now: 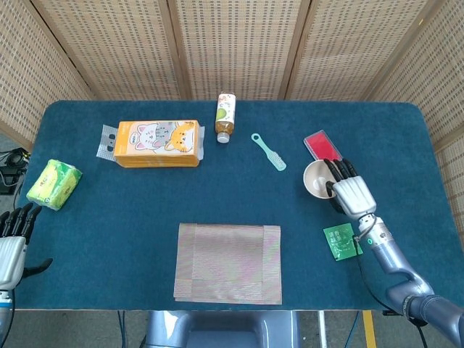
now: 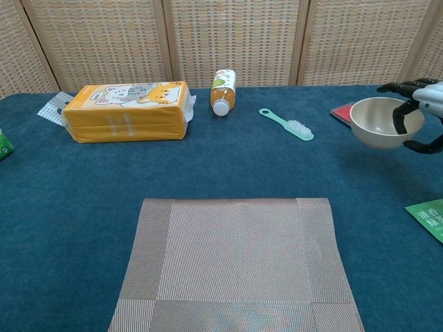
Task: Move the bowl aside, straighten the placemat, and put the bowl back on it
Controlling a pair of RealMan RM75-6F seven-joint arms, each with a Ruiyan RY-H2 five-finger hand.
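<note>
My right hand [image 1: 351,192] [image 2: 420,114] grips the beige bowl [image 1: 316,179] [image 2: 378,122] by its right rim, thumb outside, holding it above the blue table at the right, just in front of the red case [image 1: 321,144]. The striped grey-brown placemat [image 1: 228,262] [image 2: 237,262] lies bare at the table's front middle, its edges slightly skewed. My left hand [image 1: 12,243] hangs off the table's front left corner, fingers apart and holding nothing.
An orange cat-print package [image 1: 157,143] [image 2: 126,110] and a bottle [image 1: 225,116] [image 2: 223,90] lie at the back. A green brush [image 1: 269,151] [image 2: 286,124] lies left of the bowl. A green sachet [image 1: 342,241] [image 2: 428,216] lies front right, a yellow-green pack [image 1: 54,183] at the left edge.
</note>
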